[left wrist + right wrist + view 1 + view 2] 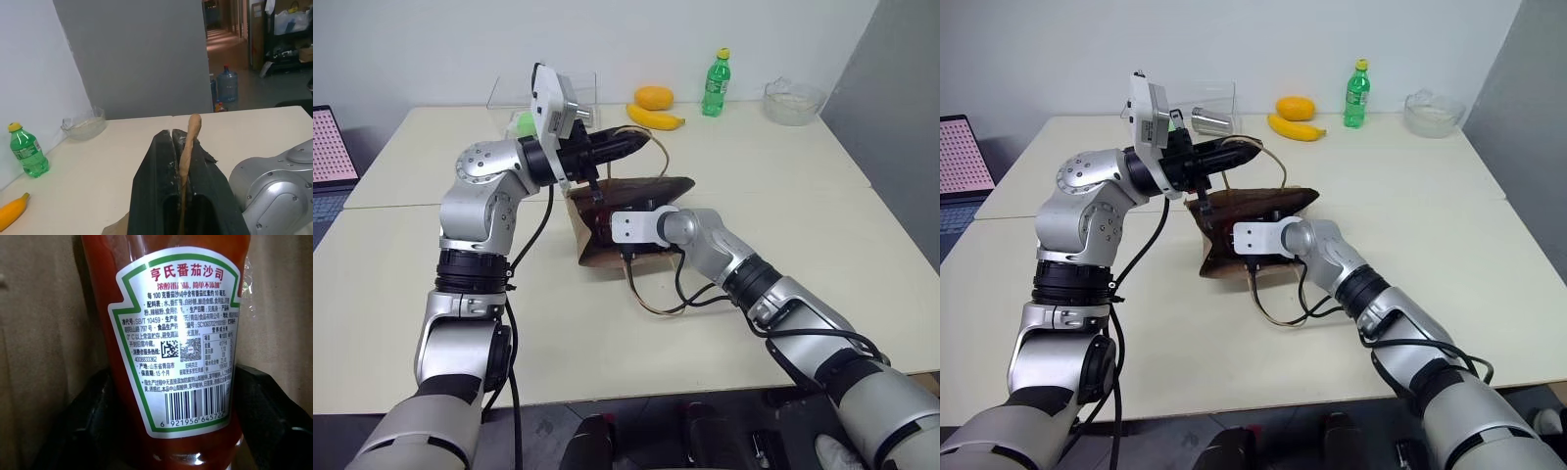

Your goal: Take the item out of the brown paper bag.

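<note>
The brown paper bag [641,188] lies on its side mid-table, its mouth facing me. My left gripper [631,145] is shut on its tan loop handle [188,147] and holds it raised above the bag. My right gripper [173,382] reaches into the bag's mouth, its wrist [641,227] at the opening. Inside, the item [171,333], a red-orange bottle with a white label, stands between the two black fingers [85,431], which press against its sides. From the head views the bottle is partly hidden by the bag.
At the table's [783,176] far edge stand a green bottle [716,84], a mango [653,97], a banana [656,118], a glass bowl [793,101], a clear box [514,93] and a silver can [1212,121]. A screen [333,147] sits far left.
</note>
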`<state>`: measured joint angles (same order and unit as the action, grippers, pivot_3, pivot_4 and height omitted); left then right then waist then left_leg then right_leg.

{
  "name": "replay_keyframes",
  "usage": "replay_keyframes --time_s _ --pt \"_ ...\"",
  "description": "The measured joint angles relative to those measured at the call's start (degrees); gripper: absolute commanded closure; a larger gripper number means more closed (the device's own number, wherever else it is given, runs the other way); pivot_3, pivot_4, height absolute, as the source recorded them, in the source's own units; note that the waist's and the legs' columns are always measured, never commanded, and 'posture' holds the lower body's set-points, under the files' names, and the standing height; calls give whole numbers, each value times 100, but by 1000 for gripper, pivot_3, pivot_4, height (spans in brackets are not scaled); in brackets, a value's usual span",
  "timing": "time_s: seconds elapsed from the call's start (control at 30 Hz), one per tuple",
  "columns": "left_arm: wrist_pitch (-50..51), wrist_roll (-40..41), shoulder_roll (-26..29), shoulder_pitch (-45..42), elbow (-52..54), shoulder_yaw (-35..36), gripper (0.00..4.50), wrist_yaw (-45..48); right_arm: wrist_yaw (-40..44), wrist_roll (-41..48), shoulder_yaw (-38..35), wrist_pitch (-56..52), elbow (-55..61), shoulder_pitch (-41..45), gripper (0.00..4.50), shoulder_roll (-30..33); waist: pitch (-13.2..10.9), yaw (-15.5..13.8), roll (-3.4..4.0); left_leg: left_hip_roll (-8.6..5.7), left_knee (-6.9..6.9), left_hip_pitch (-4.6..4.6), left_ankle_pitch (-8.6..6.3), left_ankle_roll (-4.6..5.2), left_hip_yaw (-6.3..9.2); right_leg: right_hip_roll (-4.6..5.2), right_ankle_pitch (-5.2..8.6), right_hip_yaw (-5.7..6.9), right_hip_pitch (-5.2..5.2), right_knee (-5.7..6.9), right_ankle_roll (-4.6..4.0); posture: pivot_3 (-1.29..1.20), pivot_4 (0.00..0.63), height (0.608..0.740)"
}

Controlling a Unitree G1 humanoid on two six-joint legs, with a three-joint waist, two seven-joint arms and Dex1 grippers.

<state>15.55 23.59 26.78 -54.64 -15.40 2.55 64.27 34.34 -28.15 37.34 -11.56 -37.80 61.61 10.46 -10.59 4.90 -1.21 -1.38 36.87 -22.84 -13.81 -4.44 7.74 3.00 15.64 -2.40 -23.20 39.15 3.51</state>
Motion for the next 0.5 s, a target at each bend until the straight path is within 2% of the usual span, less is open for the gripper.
replay_keyframes --time_s 0.13,0.3,0.5 --pt "-161 -130 7 -7 -203 0 4500 -51 334 201 -327 -200 856 -421 1466 156 0 0 0 0 -2 -4 0 0 -1 1 0 -1 -3 -6 0 0 150 740" --pt "-510 -398 6 -87 -675 -7 4500 -188 1404 952 -750 -799 2653 -1133 1466 513 -1 -6 1 -1 -5 -11 0 0 2 1 0 2 -7 -9 0 0 150 740" --pt "-945 -712 -19 -292 -1114 -89 4500 -329 2303 1829 -1117 -1416 4093 -1345 1466 953 -1 -13 1 -2 -2 -10 -10 17 2 2 0 2 -5 -8 1 0 150 740"
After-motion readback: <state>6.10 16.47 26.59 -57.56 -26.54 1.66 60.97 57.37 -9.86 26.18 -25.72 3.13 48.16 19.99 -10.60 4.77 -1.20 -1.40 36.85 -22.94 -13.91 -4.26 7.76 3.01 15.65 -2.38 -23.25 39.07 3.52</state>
